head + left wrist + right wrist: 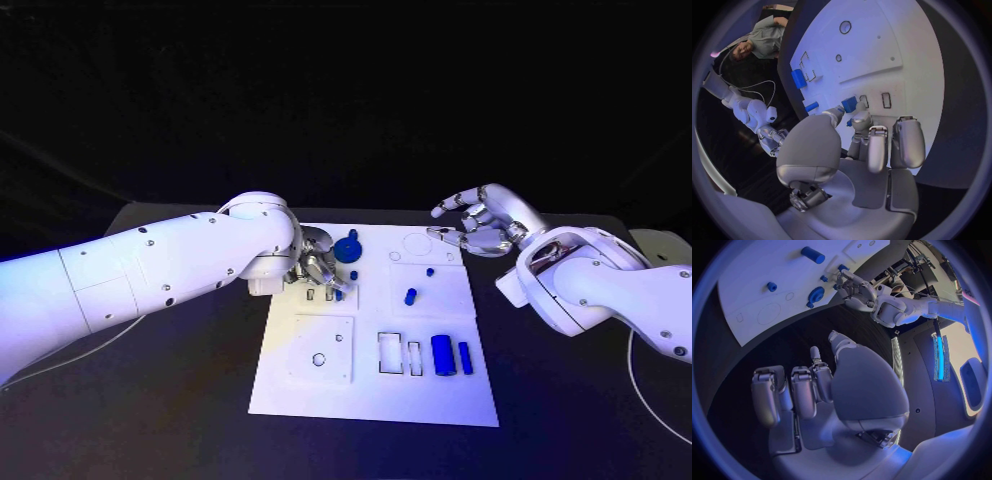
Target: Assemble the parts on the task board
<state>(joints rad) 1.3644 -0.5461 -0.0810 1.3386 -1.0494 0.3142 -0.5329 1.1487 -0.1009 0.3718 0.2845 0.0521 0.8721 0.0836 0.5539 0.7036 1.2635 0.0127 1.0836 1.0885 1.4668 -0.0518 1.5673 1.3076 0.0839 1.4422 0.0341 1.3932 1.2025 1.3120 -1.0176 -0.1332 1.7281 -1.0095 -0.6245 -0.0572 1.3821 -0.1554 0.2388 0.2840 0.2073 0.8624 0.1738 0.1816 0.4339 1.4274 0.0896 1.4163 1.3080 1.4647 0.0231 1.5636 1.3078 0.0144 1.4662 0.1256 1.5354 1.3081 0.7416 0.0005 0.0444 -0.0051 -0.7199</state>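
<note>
A: Left side first?
B: Left silver robot hand hovers at the left edge of the white rectangular task board on the black desk. Fingertips curl in on a small blue block part; not touching the board.
A: Middle?
B: Blue round disc part w/ a stub just beside that hand, toward the far edge. Two small blue pegs mid-board. Blue cylinder and a thinner blue bar side by side nr the near right, next to empty rectangular slots.
A: Right?
B: Right silver robot hand hangs above the far right corner, fingers apart, holding nothing.
</note>
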